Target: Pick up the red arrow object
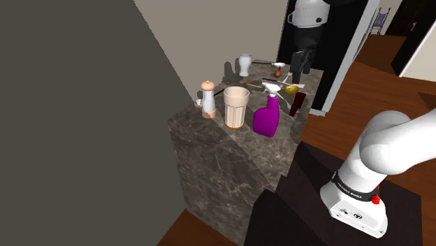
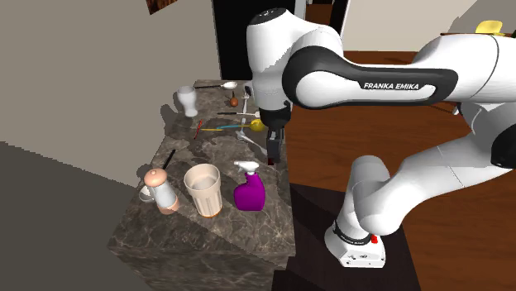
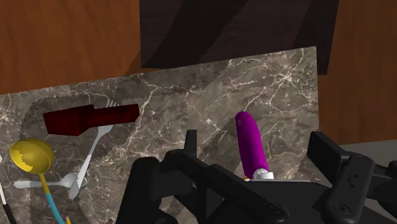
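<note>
Hard, uneven light fills the room. The near wall [image 1: 84, 105] stands in dull grey shade; a broad shadow lies over the marble counter [image 3: 191, 102] around the dark red arrow block [image 3: 89, 119]; the white arm [image 2: 273, 41] gleams brightest.

dark red arrow [image 3: 89, 119], purple spray bottle [image 3: 249, 141], yellow spoon [image 3: 32, 156], grey white-veined marble counter [image 3: 191, 89].

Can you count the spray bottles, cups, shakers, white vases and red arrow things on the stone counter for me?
spray bottle: 1
cup: 1
shaker: 1
white vase: 1
red arrow thing: 1
Total: 5
</note>
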Tool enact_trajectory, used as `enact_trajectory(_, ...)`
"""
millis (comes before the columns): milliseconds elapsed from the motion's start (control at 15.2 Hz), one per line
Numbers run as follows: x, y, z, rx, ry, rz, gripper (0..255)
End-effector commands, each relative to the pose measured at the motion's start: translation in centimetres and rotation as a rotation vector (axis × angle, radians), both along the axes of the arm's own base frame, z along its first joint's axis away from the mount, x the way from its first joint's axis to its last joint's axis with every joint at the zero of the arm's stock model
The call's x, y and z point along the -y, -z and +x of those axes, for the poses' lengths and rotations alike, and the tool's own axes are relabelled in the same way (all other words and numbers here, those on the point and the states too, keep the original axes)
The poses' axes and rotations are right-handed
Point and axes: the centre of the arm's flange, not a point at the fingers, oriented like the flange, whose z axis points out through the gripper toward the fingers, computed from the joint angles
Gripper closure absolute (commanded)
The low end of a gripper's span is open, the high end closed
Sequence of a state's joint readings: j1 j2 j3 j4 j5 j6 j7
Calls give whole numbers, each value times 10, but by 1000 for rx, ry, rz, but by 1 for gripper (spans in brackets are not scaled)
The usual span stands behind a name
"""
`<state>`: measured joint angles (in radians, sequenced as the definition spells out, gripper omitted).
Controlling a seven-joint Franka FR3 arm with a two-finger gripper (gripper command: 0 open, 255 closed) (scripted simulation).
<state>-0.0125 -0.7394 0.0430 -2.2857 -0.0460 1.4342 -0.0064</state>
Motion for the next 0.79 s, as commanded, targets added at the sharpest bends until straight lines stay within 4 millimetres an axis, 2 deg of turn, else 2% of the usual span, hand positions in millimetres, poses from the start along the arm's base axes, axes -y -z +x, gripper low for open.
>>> enact_trajectory(0,0,0,0,0,0,0,0)
enact_trajectory(396,55,43,35,43,274,-19,0)
enact_trajectory(726,107,78,53,79,502,-36,0)
